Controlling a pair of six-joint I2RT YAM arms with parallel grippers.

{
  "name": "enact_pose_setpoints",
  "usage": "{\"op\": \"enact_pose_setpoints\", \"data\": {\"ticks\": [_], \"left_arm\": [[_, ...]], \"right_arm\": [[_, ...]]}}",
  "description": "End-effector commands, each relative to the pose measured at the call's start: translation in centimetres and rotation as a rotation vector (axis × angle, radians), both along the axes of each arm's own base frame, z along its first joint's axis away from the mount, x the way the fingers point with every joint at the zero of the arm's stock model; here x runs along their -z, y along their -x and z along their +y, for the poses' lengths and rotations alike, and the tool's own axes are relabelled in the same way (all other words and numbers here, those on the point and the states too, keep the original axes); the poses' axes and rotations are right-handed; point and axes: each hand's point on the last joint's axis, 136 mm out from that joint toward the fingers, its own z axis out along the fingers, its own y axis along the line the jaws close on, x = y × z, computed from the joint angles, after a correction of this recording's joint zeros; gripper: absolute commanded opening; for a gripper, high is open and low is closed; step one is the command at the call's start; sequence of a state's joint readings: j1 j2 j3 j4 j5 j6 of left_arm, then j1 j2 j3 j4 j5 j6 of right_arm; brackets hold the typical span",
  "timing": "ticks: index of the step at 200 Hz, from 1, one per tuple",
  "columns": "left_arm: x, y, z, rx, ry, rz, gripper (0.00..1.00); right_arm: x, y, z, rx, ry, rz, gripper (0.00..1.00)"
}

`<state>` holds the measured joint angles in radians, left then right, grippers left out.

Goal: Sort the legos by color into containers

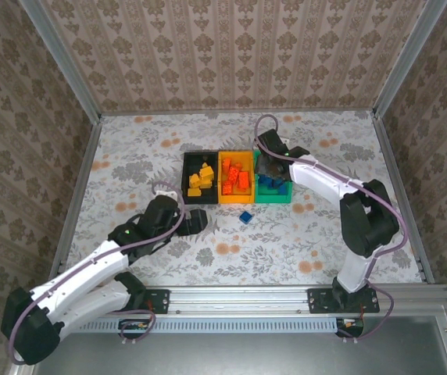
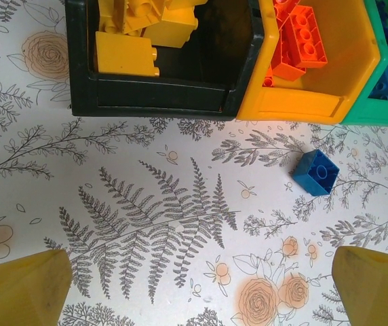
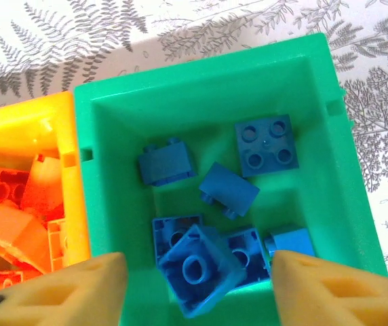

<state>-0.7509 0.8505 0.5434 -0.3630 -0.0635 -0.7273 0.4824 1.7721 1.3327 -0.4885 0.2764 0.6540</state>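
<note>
The three containers stand joined in a row: the black bin (image 1: 186, 176) with yellow legos (image 1: 201, 177), the orange bin (image 1: 236, 200) with red-orange legos (image 1: 236, 178), and the green bin (image 1: 274, 197) with blue legos. My right gripper (image 3: 194, 288) hangs open over the green bin (image 3: 201, 102). A blurred blue brick (image 3: 199, 270) lies loose between its yellow fingers (image 3: 65, 292), on top of several other blue bricks. One blue brick (image 2: 315, 172) sits on the table in front of the orange bin (image 2: 296, 109). My left gripper (image 2: 201, 288) is open above the bare cloth, left of that brick.
The table is covered by a flowered, fern-patterned cloth (image 1: 130, 156). Patterned walls with metal posts close it on three sides. A metal rail (image 1: 247, 301) runs along the near edge. The right arm (image 1: 325, 183) reaches in from the right, over the row's green end.
</note>
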Motion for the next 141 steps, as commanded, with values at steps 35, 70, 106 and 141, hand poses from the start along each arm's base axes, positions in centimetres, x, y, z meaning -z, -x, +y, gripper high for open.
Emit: {"op": "enact_pose_setpoints", "data": {"ticks": [35,70,106,141], "left_arm": [[-0.9,0.3,1.4,-0.032,-0.008,-0.023,1.00],[-1.0,0.7,2.2,-0.046,-0.016,-0.025,1.00],[-0.5,1.1,2.6,-0.061,-0.006,-0.016,1.00],[-0.1,1.4,2.9,-0.066,-0.012,-0.001,1.00]], "right_arm": [[-5.7,4.8,3.0,-0.154,-0.096,-0.093,0.80],[-3.9,9.4,5.8,-0.274,-0.107,-0.063,0.85],[2.6,11.9,8.6,-0.360,-0.075,0.081,0.97],[6.2,12.1,8.9,-0.353,0.053,0.131,0.93]]}}
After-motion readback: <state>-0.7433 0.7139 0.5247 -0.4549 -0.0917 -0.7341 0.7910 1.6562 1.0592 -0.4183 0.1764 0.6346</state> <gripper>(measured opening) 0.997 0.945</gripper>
